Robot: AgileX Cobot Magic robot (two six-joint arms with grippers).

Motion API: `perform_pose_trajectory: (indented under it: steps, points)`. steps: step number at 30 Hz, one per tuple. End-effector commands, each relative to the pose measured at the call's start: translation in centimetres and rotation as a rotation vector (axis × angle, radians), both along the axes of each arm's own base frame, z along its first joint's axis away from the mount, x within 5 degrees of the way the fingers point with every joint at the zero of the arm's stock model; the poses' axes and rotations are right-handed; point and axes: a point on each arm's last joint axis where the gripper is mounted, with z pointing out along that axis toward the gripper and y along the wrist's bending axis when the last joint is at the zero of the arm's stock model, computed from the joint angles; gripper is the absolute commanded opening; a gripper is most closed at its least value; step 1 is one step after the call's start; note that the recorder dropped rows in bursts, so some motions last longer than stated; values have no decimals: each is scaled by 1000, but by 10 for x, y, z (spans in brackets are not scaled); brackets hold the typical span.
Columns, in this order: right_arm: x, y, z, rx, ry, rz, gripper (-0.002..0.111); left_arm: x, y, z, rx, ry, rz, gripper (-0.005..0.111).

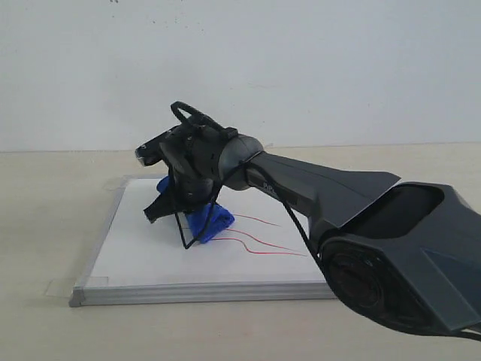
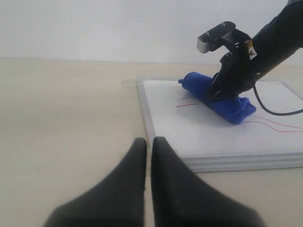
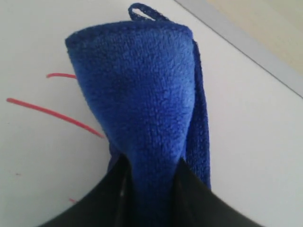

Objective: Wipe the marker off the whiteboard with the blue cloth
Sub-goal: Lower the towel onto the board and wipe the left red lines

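The whiteboard (image 1: 150,259) lies flat on the table, its silver frame (image 2: 236,162) near my left gripper. Thin wavy red marker lines (image 1: 263,244) run across its middle and show on both sides of the cloth (image 2: 187,103). The blue cloth (image 1: 209,223) rests on the board over the lines, a thick fuzzy roll (image 3: 147,104). My right gripper (image 3: 150,163) is shut on the blue cloth, its fingers pressing the roll from both sides; in the exterior view it (image 1: 184,214) reaches across from the right. My left gripper (image 2: 149,144) hovers shut over the table beside the board's corner, holding nothing.
The beige table (image 1: 45,210) surrounds the board, with a white wall (image 1: 301,60) behind. Clear tape tabs (image 1: 60,287) hold the board's corners. The right arm's dark body (image 1: 391,241) fills the near right of the exterior view, and a black cable (image 2: 274,112) loops over the board.
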Motion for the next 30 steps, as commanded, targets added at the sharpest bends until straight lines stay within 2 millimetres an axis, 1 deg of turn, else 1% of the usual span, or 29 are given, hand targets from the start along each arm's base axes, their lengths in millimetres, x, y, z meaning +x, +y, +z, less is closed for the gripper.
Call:
perform_pose_trajectory:
  steps: [1,3,5,8,10,12,15,18,20,22,25,26,28,30]
  points:
    - [-1,4,-12,124,90,11,0,0,0,-1,9,3,0,4]
    - [-4,20,-7,292,99,78,0,0,0,-1,9,3,0,4]
    - [-7,34,0,421,82,139,0,0,0,-1,9,3,0,4]
    - [-11,45,5,483,44,183,0,0,0,-1,9,3,0,4]
    - [-11,45,5,485,38,182,0,0,0,-1,9,3,0,4]
    - [-7,40,5,471,37,176,0,0,0,-1,9,3,0,4]
    - [0,28,1,391,25,164,0,0,0,-1,9,3,0,4]
    - [8,12,-3,294,16,60,0,0,0,-1,9,3,0,4]
    - [13,5,-4,259,1,-12,0,0,0,-1,9,3,0,4]
    - [15,2,-3,256,-21,-61,0,0,0,-1,9,3,0,4]
    - [16,7,0,350,-22,-94,0,0,0,-1,9,3,0,4]
    - [14,12,1,385,-21,-83,0,0,0,-1,9,3,0,4]
    - [9,22,3,422,-20,-28,0,0,0,-1,9,3,0,4]
    - [0,32,3,408,-22,73,0,0,0,-1,9,3,0,4]
